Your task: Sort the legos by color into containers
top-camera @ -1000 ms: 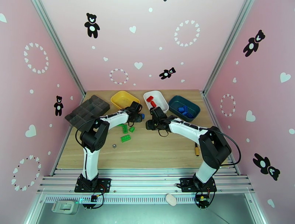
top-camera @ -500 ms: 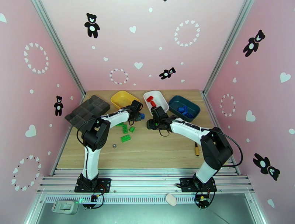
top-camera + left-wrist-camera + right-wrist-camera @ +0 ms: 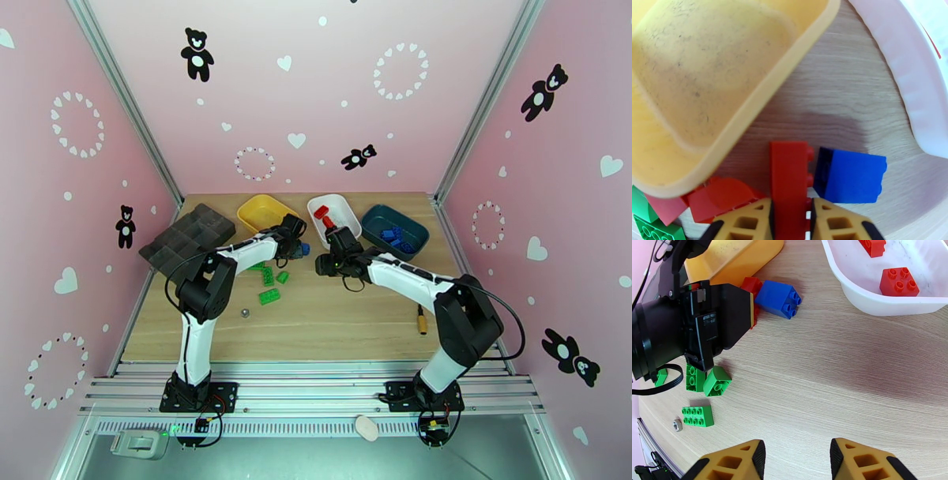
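In the left wrist view my left gripper (image 3: 790, 223) is shut on a red lego (image 3: 789, 181) that stands on the wood beside the yellow container (image 3: 711, 79). A blue lego (image 3: 851, 179) lies just right of it, and another red lego (image 3: 721, 197) just left. From above, the left gripper (image 3: 294, 247) sits between the yellow container (image 3: 265, 211) and the white container (image 3: 341, 211). My right gripper (image 3: 798, 461) hangs open over bare wood with nothing between its fingers. Red legos (image 3: 898, 281) lie in the white container and blue ones (image 3: 393, 235) in the teal container (image 3: 378, 215). Green legos (image 3: 268, 295) are loose on the table.
A dark grey organizer tray (image 3: 188, 235) sits at the back left. A small silvery metal piece (image 3: 245, 313) lies near the green legos. A short yellowish object (image 3: 422, 321) rests on the wood by the right arm. Open tabletop lies toward the front.
The left gripper has closed on the red lego beside the yellow container. The right arm has shifted slightly toward the white container, its jaws unchanged.
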Tool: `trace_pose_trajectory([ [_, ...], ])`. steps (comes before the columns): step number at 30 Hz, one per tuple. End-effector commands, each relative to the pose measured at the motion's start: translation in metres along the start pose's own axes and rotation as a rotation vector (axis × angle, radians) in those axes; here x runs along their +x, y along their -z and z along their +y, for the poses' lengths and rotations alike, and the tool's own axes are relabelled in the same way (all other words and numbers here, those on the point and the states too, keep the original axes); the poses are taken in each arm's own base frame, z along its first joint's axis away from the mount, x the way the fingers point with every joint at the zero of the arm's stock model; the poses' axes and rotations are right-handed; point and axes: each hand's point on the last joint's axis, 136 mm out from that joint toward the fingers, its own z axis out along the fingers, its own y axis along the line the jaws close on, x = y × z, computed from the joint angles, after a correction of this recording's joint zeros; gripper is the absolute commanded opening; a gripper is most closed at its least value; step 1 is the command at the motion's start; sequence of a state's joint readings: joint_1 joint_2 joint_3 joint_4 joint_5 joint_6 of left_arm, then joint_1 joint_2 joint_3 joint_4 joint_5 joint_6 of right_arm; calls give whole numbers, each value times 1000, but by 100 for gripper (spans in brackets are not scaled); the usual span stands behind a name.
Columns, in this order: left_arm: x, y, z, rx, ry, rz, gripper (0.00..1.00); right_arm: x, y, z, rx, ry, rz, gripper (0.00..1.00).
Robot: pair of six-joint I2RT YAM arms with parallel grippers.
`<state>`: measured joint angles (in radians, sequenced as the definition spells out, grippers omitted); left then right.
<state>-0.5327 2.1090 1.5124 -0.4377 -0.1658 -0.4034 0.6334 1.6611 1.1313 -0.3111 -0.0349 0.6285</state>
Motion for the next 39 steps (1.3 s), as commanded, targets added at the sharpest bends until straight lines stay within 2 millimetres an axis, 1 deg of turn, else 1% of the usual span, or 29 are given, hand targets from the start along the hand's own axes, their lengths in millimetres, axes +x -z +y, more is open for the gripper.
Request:
trace_pose_trajectory([
  [1, 8, 8, 9, -32, -12, 24, 26, -2, 9, -4, 8, 0, -22, 48],
  [8, 15, 37, 9, -2, -17, 18, 24, -7, 11, -6, 5, -6, -36, 48],
  [11, 20, 48, 5, 34, -12, 21, 25, -8, 11, -8, 3, -11, -37, 48],
  [13, 26, 52, 3, 52, -8, 32, 25, -8, 11, -8, 0, -12, -38, 48],
  [16, 36, 50, -2, 80, -3, 58, 25, -8, 10, -8, 0, -13, -36, 48],
  [18, 45, 43, -2, 86, 3, 80, 25, -7, 10, -8, -1, -13, -35, 48],
  [23, 62, 28, -1, 95, 28, 112, 25, -6, 11, -9, -1, -15, -35, 48],
  [25, 66, 25, 0, 94, 36, 117, 28, -7, 12, -9, -1, -13, -39, 48],
  [26, 67, 25, 1, 93, 39, 116, 32, -7, 12, -10, 1, -14, -38, 48],
  [27, 68, 25, 3, 87, 42, 117, 39, -6, 12, -10, 1, -14, -39, 48],
  [30, 69, 24, 5, 76, 43, 115, 54, -6, 12, -10, -1, -14, -39, 48],
  [32, 69, 22, 6, 70, 41, 117, 58, -7, 12, -10, -2, -18, -39, 48],
  [35, 69, 20, 5, 63, 33, 121, 57, -7, 11, -10, -4, -21, -39, 48],
  [39, 67, 21, 6, 52, 26, 116, 42, -6, 12, -11, 1, -19, -39, 48],
])
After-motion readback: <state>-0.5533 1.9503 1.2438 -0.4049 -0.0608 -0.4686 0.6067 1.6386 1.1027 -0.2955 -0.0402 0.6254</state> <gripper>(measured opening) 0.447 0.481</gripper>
